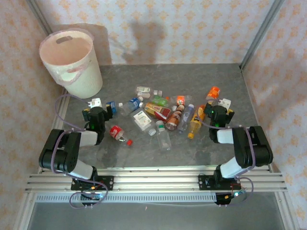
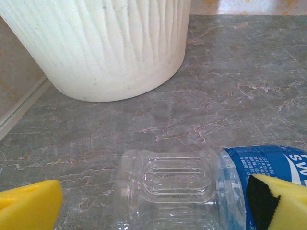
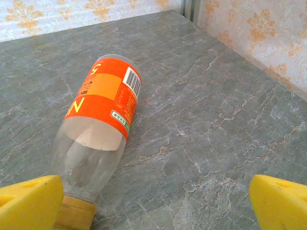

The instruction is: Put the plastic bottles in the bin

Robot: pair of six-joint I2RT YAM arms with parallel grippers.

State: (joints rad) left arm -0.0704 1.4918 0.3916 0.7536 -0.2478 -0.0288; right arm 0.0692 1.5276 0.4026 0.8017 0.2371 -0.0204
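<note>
Several plastic bottles [image 1: 163, 114] lie scattered on the grey marble table. The bin [image 1: 72, 61], a cream-white bucket with a bag liner, stands at the back left; its ribbed wall [image 2: 105, 43] rises just ahead of my left gripper. My left gripper [image 1: 101, 106] is open, with a clear bottle with a blue label [image 2: 192, 184] lying crosswise between its yellow pads [image 2: 29, 208], untouched by the left one. My right gripper [image 1: 217, 104] is open over bare table. An orange-labelled bottle [image 3: 100, 120] lies ahead of it, its yellow cap beside the left pad [image 3: 29, 203].
A red-labelled bottle [image 1: 116, 131] with a red cap [image 1: 129, 142] lies near the left arm. Patterned walls close the table at back and sides, and a metal rail runs along its near edge. Bare table [image 3: 206, 134] stretches to the right of the orange bottle.
</note>
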